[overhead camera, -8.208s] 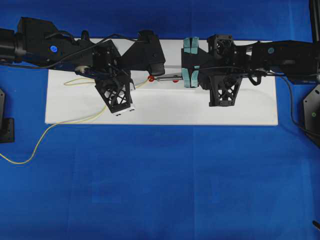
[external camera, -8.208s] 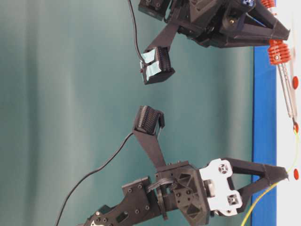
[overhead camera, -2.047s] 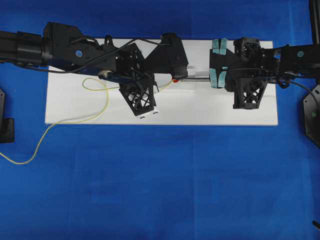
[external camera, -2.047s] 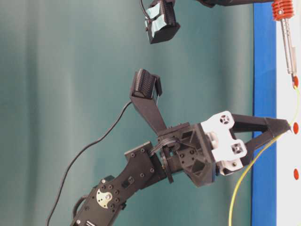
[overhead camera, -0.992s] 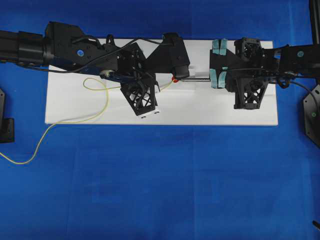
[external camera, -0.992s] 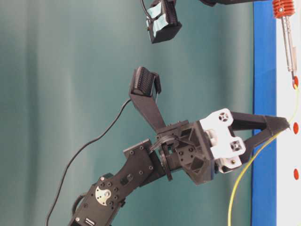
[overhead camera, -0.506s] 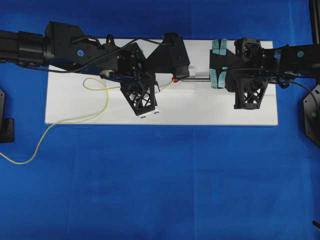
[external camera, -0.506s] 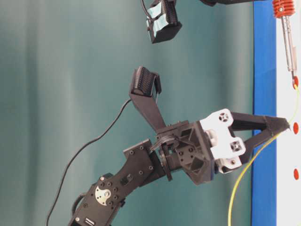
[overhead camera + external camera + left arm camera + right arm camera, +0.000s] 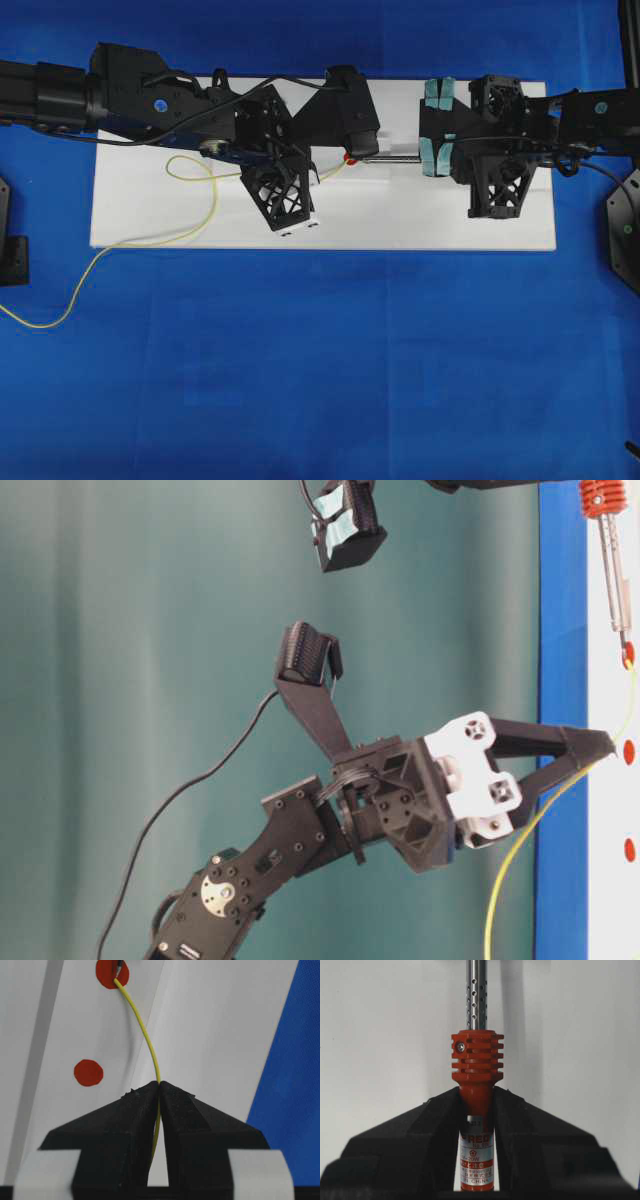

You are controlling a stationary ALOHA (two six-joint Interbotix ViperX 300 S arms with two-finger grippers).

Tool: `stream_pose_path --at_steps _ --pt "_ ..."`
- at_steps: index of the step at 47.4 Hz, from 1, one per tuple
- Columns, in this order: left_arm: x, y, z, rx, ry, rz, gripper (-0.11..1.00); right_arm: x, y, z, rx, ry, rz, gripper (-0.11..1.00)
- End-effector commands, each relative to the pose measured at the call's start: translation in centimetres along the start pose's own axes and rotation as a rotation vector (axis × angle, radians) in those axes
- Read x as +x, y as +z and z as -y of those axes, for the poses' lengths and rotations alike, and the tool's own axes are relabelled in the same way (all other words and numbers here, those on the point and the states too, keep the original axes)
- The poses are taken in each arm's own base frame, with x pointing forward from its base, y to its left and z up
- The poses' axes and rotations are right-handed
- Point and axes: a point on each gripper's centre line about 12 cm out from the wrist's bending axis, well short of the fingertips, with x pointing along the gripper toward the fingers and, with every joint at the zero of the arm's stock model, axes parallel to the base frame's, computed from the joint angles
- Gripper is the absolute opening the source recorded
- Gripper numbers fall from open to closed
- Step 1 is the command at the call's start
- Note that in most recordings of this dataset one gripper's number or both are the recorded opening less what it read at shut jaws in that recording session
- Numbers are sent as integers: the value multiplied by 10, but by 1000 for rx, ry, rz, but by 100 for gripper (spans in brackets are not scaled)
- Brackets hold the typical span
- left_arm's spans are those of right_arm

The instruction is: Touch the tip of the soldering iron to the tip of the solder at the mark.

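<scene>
The soldering iron (image 9: 476,1065) has a red ribbed handle and a perforated silver shaft. My right gripper (image 9: 476,1092) is shut on that handle. The shaft (image 9: 395,156) lies level over the white board and points left. My left gripper (image 9: 159,1083) is shut on the solder (image 9: 146,1035), a thin yellow wire that arches forward to a red mark (image 9: 111,973). At that mark the dark iron tip (image 9: 119,964) meets the solder's end. From table level, the iron (image 9: 612,570) ends at the same mark (image 9: 628,657), where the solder (image 9: 632,695) rises to it.
The white board (image 9: 420,220) lies on a blue cloth (image 9: 320,380). The solder's slack (image 9: 120,243) loops over the board's left part and trails off its front edge. Two more red dots (image 9: 628,751) (image 9: 630,850) lie along the board.
Since the oldest frames both arms have shifted right along the board, bringing iron and solder to a different red mark. Over the last second nothing has visibly moved.
</scene>
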Motion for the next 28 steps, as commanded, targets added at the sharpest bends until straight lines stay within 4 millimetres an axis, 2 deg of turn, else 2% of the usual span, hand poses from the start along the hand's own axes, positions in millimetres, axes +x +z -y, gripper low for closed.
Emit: stream_pose_path --at_steps 1,8,16,21,28 --pt "-32 16 2 6 -12 82 3 -5 10 1 -2 -2 34 6" --pt "-58 12 2 11 -16 108 3 -5 10 1 0 -3 35 6" --pt "-83 -8 -1 0 -19 124 3 -6 11 1 0 -3 38 6" --pt "-88 -23 -4 -10 -21 127 3 -6 11 1 -3 -2 40 6" --pt "-90 -31 -5 -19 -24 144 3 -6 11 1 -2 -2 40 6"
